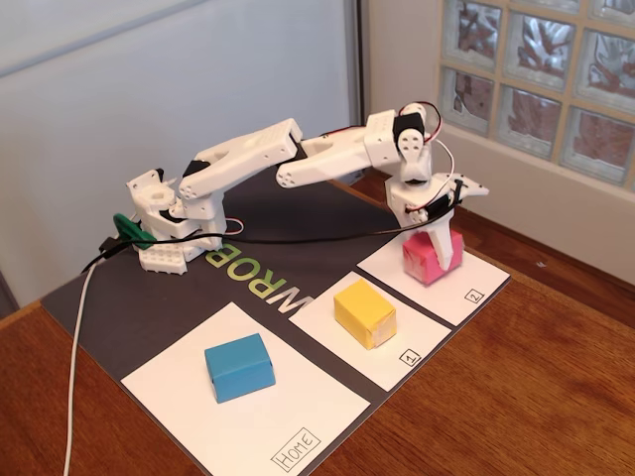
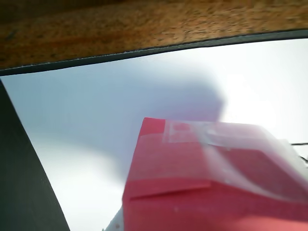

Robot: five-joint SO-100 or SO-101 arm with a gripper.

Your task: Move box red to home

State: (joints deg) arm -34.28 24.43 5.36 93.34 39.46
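Note:
The box red [image 1: 433, 260] stands on the small white sheet marked 2 [image 1: 468, 288] at the right of the fixed view. My gripper [image 1: 437, 246] hangs straight down on it, with one white finger [image 1: 443, 236] lying across its top and front face. The jaws are closed on the box. In the wrist view the box red [image 2: 183, 183] fills the lower right, very close, with a pale blur over its right part, on white paper [image 2: 120, 96]. Home [image 1: 298, 421], the large white sheet with the boxed label, lies at the front left.
A blue block [image 1: 238, 367] sits on the Home sheet. A yellow block [image 1: 364, 313] sits on the sheet marked 1 [image 1: 397, 362], between Home and sheet 2. The dark mat [image 1: 129, 307] lies on a wooden table. A glass-block wall [image 1: 536, 79] stands behind.

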